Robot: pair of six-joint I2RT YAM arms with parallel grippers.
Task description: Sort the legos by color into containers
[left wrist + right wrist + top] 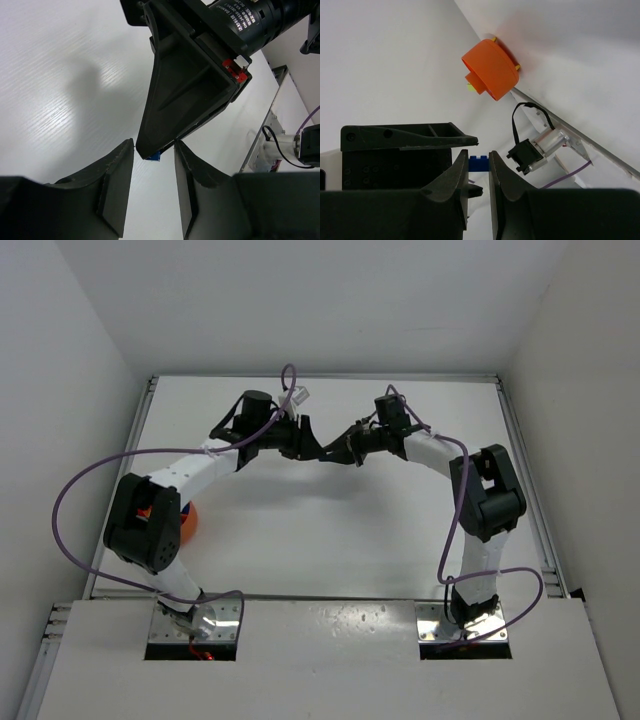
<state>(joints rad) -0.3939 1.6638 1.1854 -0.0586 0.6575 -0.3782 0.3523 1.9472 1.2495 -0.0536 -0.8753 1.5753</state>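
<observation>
My right gripper (pixel 479 152) is shut on a small blue lego brick (pixel 479 163), held between its fingertips. In the left wrist view the same brick (pixel 154 156) peeks out under the right gripper's black finger (pixel 175 100). That finger's tip reaches in between the tips of my open, empty left gripper (pixel 154 145). From above, the left gripper (pixel 305 440) and right gripper (pixel 335 452) meet tip to tip over the far middle of the table. The orange bowl (pixel 490 70) shows small yellow bits (pixel 470 88) at its rim. From above, the bowl (pixel 190 522) is half hidden under the left arm.
White walls close in the table on three sides, with a metal rail (pixel 525 480) along the right edge. Purple cables (pixel 75 490) loop off both arms. The left arm's black elbow joint (pixel 148 525) hangs over the bowl.
</observation>
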